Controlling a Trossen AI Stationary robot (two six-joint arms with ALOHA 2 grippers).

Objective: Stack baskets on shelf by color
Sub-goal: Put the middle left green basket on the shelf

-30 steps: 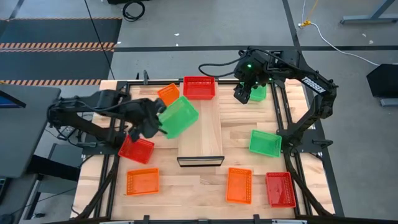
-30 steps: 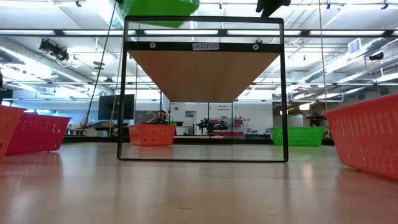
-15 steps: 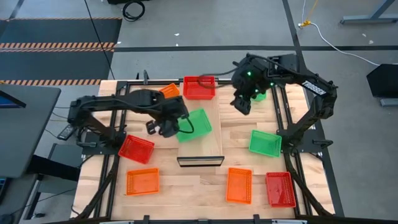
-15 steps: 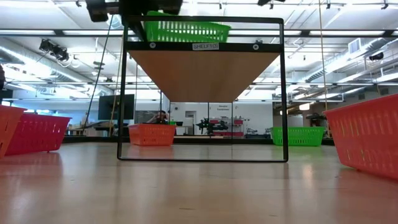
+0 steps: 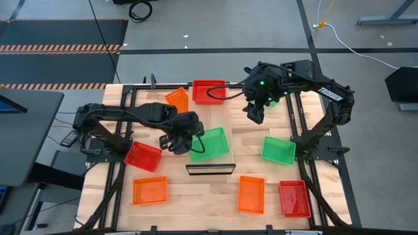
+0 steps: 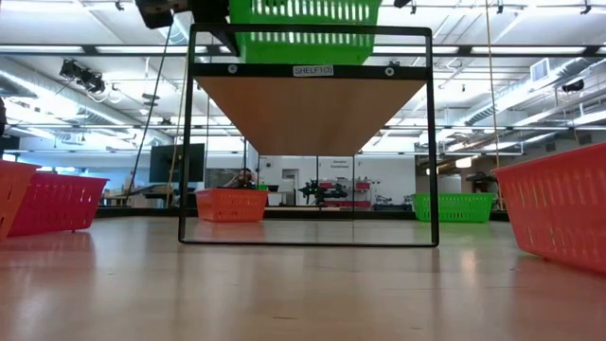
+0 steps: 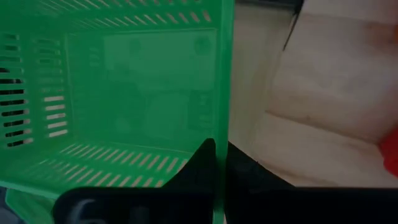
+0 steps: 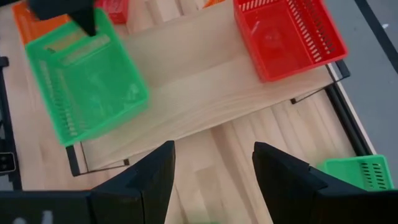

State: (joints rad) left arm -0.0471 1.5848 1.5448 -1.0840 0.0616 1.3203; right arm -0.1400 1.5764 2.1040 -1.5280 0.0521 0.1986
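My left gripper (image 5: 187, 140) is shut on a green basket (image 5: 211, 143), which is level over the near end of the shelf (image 5: 219, 119). In the low view this green basket (image 6: 303, 30) has its bottom at the shelf's top (image 6: 312, 71). A red basket (image 5: 209, 92) stands on the shelf's far end. My right gripper (image 5: 255, 112) hovers open above the table, just right of the shelf's far half. Its wrist view shows the green basket (image 8: 86, 84) and the red basket (image 8: 287, 34) on the shelf (image 8: 186, 87). My left gripper holds the green basket by the wall (image 7: 224, 118) on its left side, one finger (image 7: 200, 165) inside and the other outside. It comes from the table's left, slanting down. The basket is level over the shelf; whether it rests there I cannot tell.
On the tabletop lie an orange basket (image 5: 177, 99), a red basket (image 5: 143, 156), an orange basket (image 5: 149, 190), an orange basket (image 5: 251, 194), a red basket (image 5: 294, 198) and a green basket (image 5: 279, 149). Another green basket (image 5: 272, 98) is partly under my right arm.
My left gripper has carried the green basket from left of the shelf toward the right and the near edge, onto the shelf's near end, lowering it. The basket has gone from tilted to level. My right gripper has drifted slightly toward the near edge.
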